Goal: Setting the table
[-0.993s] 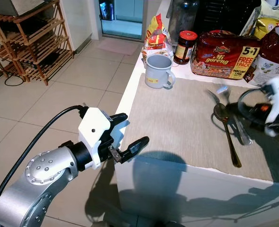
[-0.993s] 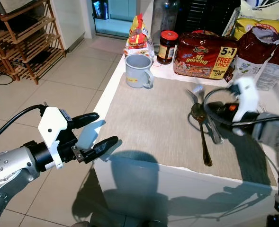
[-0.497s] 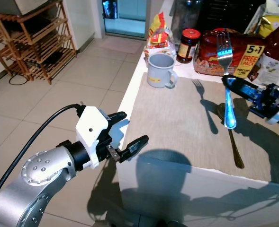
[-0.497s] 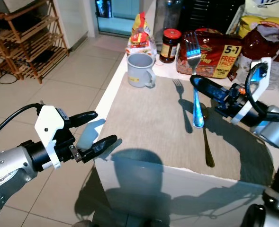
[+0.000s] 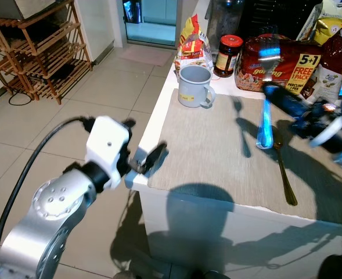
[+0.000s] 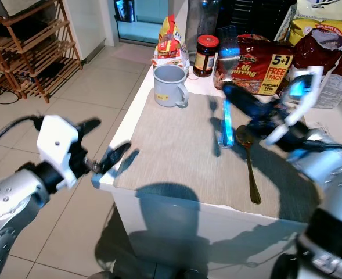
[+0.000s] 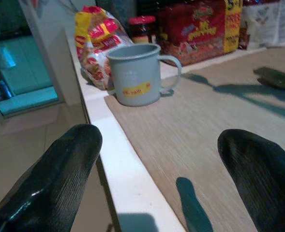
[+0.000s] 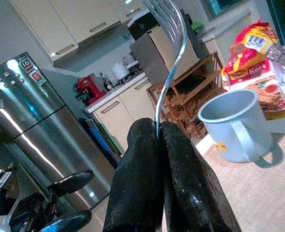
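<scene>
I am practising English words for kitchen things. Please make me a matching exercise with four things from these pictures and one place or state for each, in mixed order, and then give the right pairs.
Things:
1. fork
2. spoon
3. grey mug
4. jar with red lid

Places or states:
A. lying flat on the beige mat
B. standing behind the mat, beside the noodle pack
C. held in the air by the right gripper
D. standing at the mat's far left corner, handle to the right

Pairs: 1-C, 2-A, 3-D, 4-B

Bright, even indoor light, dark shadows across the placemat (image 5: 217,151), motion blur on the right gripper (image 5: 275,96)
</scene>
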Tool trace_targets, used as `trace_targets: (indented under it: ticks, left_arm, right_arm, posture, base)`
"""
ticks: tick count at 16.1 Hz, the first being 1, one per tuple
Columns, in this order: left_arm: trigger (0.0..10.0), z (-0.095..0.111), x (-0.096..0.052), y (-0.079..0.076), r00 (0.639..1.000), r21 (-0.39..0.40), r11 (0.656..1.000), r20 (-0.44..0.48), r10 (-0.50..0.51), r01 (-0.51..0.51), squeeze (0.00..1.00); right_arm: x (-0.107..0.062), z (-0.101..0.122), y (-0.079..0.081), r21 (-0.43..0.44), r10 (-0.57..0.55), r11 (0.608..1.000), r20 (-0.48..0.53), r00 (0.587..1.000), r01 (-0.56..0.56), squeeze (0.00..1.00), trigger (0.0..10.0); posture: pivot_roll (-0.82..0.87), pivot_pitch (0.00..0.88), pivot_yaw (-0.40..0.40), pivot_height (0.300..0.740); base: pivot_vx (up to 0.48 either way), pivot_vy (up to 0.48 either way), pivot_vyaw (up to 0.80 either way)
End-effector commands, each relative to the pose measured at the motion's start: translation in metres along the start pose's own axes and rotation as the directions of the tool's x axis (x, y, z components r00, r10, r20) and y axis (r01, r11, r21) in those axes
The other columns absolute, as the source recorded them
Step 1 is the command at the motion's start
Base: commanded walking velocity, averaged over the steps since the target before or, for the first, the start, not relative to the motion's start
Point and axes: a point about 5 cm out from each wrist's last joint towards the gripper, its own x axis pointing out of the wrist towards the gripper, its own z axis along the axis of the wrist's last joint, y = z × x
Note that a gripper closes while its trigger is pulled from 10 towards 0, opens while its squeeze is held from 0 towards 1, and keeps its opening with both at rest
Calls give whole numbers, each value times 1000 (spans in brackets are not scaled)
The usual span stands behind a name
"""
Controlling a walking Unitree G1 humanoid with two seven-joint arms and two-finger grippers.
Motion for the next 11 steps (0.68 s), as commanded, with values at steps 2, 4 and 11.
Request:
trace_targets:
  ticks: [2,4,11]
  left_arm:
    - [10000,-1,0,0,1000,2,1000,-10,6,-6,0]
    - [10000,-2,2,1,1000,19,1000,-14,15,-14,0]
    - [10000,-3,7,9,997,47,996,-9,70,-70,0]
  right_arm:
    - [2,-9,2,-89,-81,993,-28,996,78,0,863]
    - [8,-22,8,-99,-90,991,-39,995,86,0,5843]
    - [20,-28,14,-353,-243,894,131,961,274,0,10000]
  posture:
    - [79,58,-19,740]
    - [78,61,-17,740]
    - [82,60,-18,740]
  base:
    - [-197,0,0]
    - [-394,0,0]
    - [-144,0,0]
